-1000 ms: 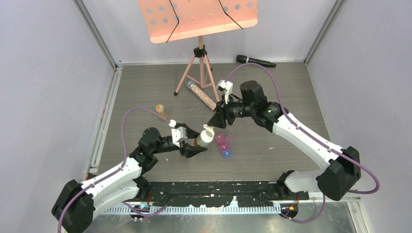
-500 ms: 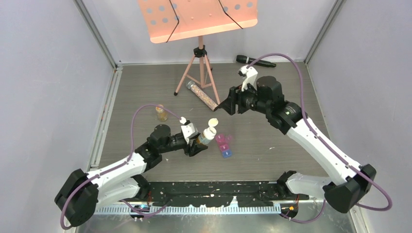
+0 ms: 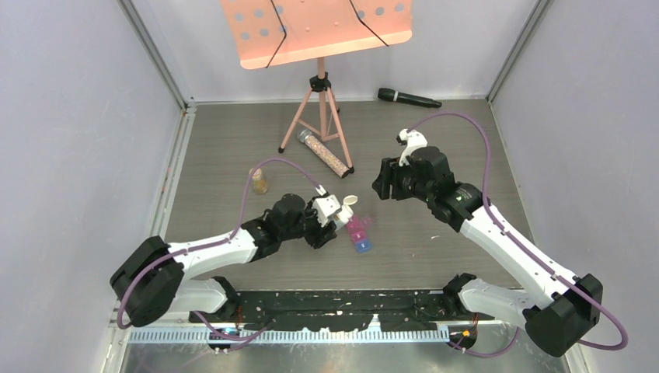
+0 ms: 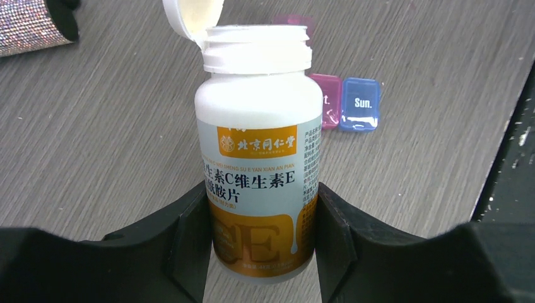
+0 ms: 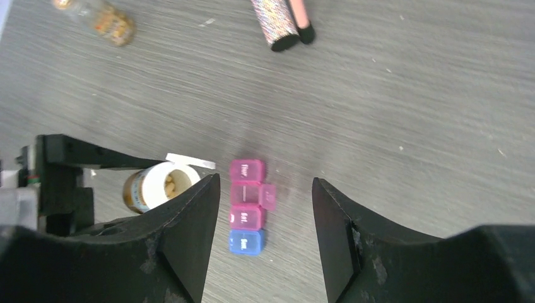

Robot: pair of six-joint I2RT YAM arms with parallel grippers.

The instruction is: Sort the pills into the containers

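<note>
The bottle [image 4: 255, 126] is carrying a label whose orange band is showing 北京同仁堂 next to a small round emblem. Below it, blue characters are reading 维生素C维生素E, and large gold letters "CE" are sitting near the base. The fine print down the side is too small to read. On the pill box [image 4: 346, 118], the blue lid [image 4: 361, 101] is showing "Sun." and the pink lid [image 4: 329, 98] only a final "t."
</note>
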